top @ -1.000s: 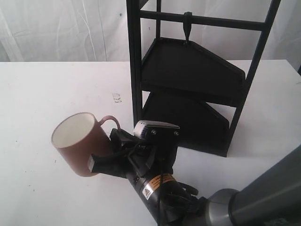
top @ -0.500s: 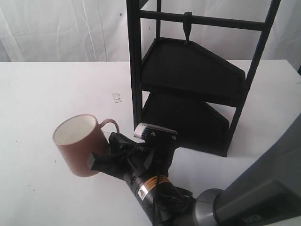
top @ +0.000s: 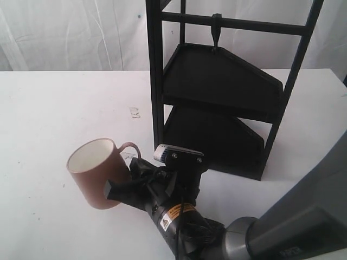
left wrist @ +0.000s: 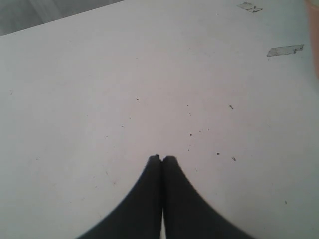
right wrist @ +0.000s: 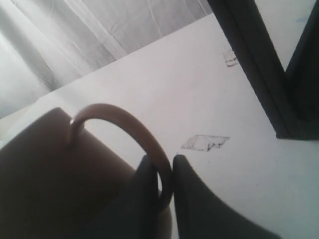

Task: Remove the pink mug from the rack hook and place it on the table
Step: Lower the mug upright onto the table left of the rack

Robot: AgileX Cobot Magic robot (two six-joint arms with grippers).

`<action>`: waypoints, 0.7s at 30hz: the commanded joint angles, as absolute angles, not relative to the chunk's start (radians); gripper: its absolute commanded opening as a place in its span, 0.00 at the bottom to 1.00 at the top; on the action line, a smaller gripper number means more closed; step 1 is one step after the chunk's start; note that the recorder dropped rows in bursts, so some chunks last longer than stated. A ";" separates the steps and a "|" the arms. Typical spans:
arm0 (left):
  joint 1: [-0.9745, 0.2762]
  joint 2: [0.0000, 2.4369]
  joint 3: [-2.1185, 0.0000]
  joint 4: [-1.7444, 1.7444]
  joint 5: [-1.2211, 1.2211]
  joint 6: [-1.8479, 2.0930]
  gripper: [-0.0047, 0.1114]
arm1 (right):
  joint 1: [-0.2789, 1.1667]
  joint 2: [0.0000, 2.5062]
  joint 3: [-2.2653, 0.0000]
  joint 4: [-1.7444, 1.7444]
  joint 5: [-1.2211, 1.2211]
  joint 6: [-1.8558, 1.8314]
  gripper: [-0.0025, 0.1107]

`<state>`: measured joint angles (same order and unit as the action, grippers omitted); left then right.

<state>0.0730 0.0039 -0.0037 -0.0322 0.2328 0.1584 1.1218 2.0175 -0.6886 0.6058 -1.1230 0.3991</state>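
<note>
The pink mug [top: 100, 173] is off the rack, tilted slightly, low over or touching the white table [top: 49, 108] at front left; whether it rests on the table I cannot tell. My right gripper [top: 135, 167] is shut on its thin loop handle [right wrist: 144, 144], which passes between the two dark fingers [right wrist: 192, 199]; the mug body [right wrist: 45, 174] fills the near side of that view. The rack hook [top: 216, 33] hangs bare from the top crossbar of the black rack [top: 222, 92]. My left gripper [left wrist: 162, 158] is shut on nothing above bare table.
The black rack's two angular shelves [top: 217, 135] stand just behind my right arm, its front post [top: 155, 81] close to the mug. A bit of clear tape [top: 134, 112] lies on the table; more tape scraps [left wrist: 284, 50] show near the left gripper.
My right gripper has carried the mug lower and slightly to the right, closer to the tabletop. The left gripper's earlier state is not shown.
</note>
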 commanded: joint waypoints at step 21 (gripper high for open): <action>0.067 0.000 0.000 -0.039 0.233 0.157 0.04 | 1.116 2.016 -0.691 0.639 -0.987 0.408 0.05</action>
<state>0.0730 0.0039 -0.0037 -0.0322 0.2328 0.1584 1.1218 2.0175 -0.6886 0.6412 -0.9824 0.3991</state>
